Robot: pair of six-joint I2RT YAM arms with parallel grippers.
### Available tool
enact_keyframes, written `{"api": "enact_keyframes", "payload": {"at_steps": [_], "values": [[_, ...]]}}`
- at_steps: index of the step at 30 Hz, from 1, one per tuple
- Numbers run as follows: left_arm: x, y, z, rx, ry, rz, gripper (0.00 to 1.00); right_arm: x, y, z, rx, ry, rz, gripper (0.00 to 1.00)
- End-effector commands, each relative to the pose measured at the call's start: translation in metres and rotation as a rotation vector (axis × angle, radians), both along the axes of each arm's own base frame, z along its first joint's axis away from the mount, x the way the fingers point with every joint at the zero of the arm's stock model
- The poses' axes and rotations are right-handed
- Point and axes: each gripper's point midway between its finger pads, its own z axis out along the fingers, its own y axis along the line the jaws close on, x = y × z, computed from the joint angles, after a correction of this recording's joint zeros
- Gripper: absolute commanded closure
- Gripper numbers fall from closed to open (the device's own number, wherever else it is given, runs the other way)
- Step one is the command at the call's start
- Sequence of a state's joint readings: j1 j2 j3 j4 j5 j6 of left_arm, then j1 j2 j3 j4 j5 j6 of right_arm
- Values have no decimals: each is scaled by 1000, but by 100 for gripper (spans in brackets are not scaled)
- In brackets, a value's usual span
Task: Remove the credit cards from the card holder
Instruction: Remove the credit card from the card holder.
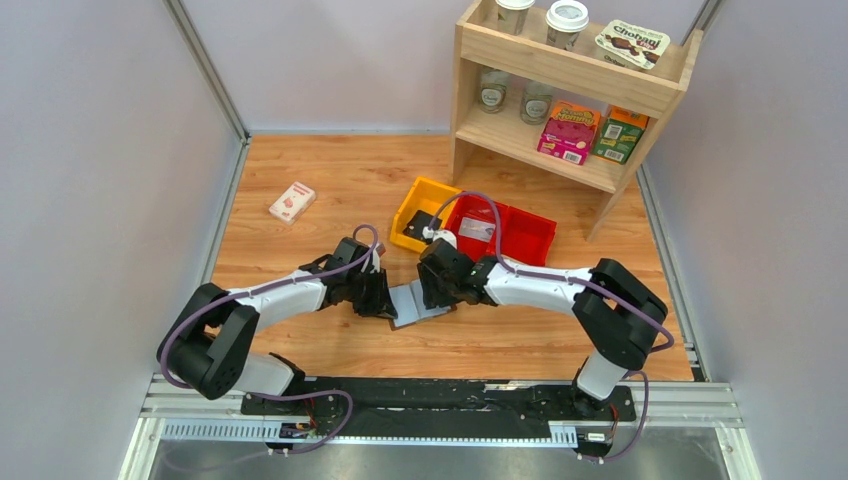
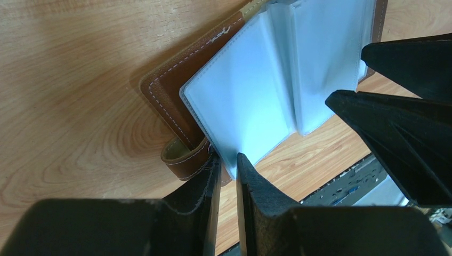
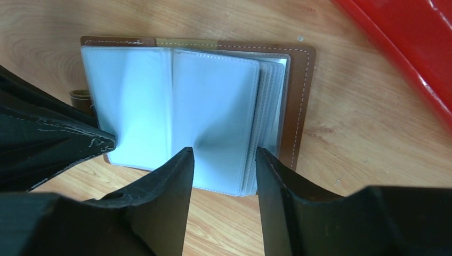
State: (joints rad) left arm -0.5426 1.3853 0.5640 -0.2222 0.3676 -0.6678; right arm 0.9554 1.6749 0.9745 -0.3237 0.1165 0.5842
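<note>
The card holder [image 1: 415,303] lies open on the wooden table between my two grippers, brown cover down and pale grey-blue plastic sleeves up. It also shows in the left wrist view [image 2: 170,90] and the right wrist view [image 3: 296,96]. My left gripper [image 2: 228,159] is part open at the near corner of the left sleeve page [image 2: 240,96], beside the brown strap loop [image 2: 184,160]. My right gripper [image 3: 224,152] is open, its fingers spread just over the right stack of sleeves [image 3: 213,101]. I see no card in the sleeves that show.
A yellow bin [image 1: 425,200] with a dark card and a red bin [image 1: 520,235] with a silvery card [image 1: 477,230] stand just behind the holder. A white-and-red small box [image 1: 292,202] lies at far left. A wooden shelf [image 1: 570,80] with cups and boxes stands at back right.
</note>
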Motion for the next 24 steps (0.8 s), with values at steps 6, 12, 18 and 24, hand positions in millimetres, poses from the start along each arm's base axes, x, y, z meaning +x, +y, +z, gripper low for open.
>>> {"api": "enact_keyframes", "payload": {"at_steps": [6, 12, 18, 24], "values": [[3, -2, -4, 3, -14, -14, 76, 1, 39, 35, 122, -26, 70, 43], [4, -4, -3, -6, -16, -15, 76, -1, 43, 38, 98, -37, 69, 39], [3, -3, -4, -1, -10, -10, 76, 14, 20, 40, -5, -118, -15, 29], [3, -3, -4, -3, -8, -6, 76, 19, 12, 47, -11, -163, -30, 20]]}}
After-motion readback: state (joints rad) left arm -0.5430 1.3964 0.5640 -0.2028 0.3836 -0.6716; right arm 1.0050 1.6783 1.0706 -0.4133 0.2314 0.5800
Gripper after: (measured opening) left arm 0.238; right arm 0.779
